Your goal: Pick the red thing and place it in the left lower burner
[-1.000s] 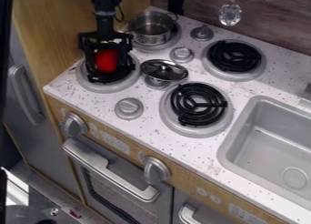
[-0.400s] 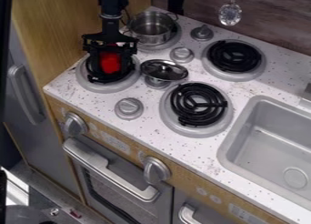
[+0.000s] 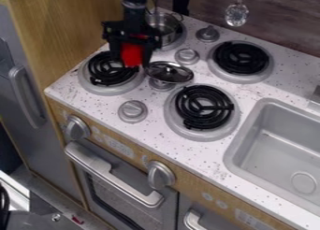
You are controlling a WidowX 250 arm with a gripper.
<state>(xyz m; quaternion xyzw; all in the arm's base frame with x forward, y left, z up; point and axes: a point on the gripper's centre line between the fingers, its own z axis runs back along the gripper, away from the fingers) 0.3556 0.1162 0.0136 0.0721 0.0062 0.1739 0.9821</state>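
One hand (image 3: 131, 62) pinching red thing (image 3: 132, 54), shifted rightward; left lower burner (image 3: 104, 75) more exposed.

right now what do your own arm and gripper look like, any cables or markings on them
The slim, upright-segmented robot arm is black, with a thin dark cable looping beside it. The matte black two-finger gripper has a wide, bar-like body with two dark fingers below it. I can't make out any markings on either.

No text could be read; the print (image 3: 119, 147) on the stove's wooden front (image 3: 189, 187) (pale, tiny marks) was illegible.
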